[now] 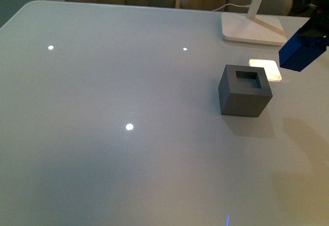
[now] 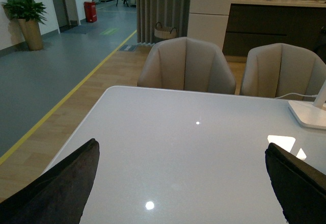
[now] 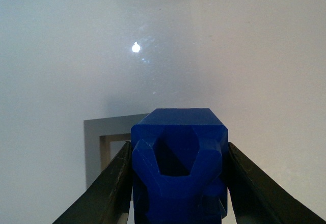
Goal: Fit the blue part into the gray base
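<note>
The gray base (image 1: 245, 91) is a matte cube with a square hole in its top, standing on the white table at the right. My right gripper (image 1: 314, 37) is shut on the blue part (image 1: 300, 52) and holds it in the air to the right of the base and above it. In the right wrist view the blue part (image 3: 178, 158) sits between the two dark fingers (image 3: 109, 188), with a corner of the gray base (image 3: 104, 137) showing to the left of it. My left gripper (image 2: 186, 183) is open and empty over bare table; it does not show in the front view.
A white lamp foot (image 1: 253, 29) with its stem and cord stands at the far right of the table, behind the base. A bright patch of lamp light (image 1: 266, 68) lies just behind the base. Two beige chairs (image 2: 186, 66) stand beyond the far edge.
</note>
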`<action>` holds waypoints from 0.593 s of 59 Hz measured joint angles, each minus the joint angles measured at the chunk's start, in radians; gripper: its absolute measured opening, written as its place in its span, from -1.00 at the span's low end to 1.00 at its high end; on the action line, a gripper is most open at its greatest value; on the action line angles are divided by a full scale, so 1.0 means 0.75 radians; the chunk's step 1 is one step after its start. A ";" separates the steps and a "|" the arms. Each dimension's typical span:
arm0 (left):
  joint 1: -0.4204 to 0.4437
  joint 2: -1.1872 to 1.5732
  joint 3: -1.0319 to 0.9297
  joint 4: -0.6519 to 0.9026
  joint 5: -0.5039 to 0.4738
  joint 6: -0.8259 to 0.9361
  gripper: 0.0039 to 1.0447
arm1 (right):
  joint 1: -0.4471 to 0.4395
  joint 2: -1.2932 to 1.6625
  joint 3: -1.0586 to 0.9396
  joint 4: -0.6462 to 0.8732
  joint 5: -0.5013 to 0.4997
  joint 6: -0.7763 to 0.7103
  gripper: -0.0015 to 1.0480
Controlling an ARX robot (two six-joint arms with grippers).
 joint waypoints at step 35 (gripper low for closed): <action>0.000 0.000 0.000 0.000 0.000 -0.001 0.86 | 0.220 0.114 0.082 -0.036 0.063 0.137 -0.18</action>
